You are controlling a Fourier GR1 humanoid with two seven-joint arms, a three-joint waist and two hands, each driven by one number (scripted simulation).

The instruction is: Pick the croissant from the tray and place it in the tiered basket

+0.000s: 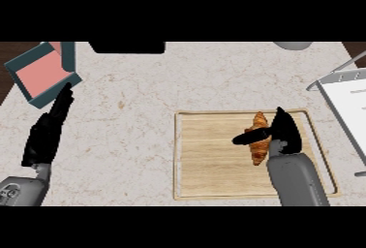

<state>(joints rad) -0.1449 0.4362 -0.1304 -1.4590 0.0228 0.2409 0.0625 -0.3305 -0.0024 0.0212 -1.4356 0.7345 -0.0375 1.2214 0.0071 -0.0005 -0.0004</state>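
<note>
Two robot hands come in from the lower edge over a pale, marbled tabletop [143,121]. The right robot hand [286,133] is over the right half of a wooden tray [214,155], at the croissant [259,150]. Its thumb [247,137] lies across the middle of the croissant, and its fingers, pressed together and pointing away from the robot, stand along the pastry's right side, but the croissant is not yet pinched between thumb and fingers. The croissant's two brown ends show above and below the thumb, running lengthwise up the tray. Whether it rests on the wood or is raised off it cannot be told from this view.

The left robot hand [46,135] shows at the left, well apart from the tray, with its fingers straight, held together and holding nothing. The fingertips point toward a teal box [68,58] with a pink inside at the upper left corner of the tabletop.

At the right edge, just beyond the tray, part of the tiered basket [348,99] shows, with grey wire round a white shelf. At the far edge of the tabletop are a black object [127,47] and a grey rounded object [293,45], both cut off.
</note>
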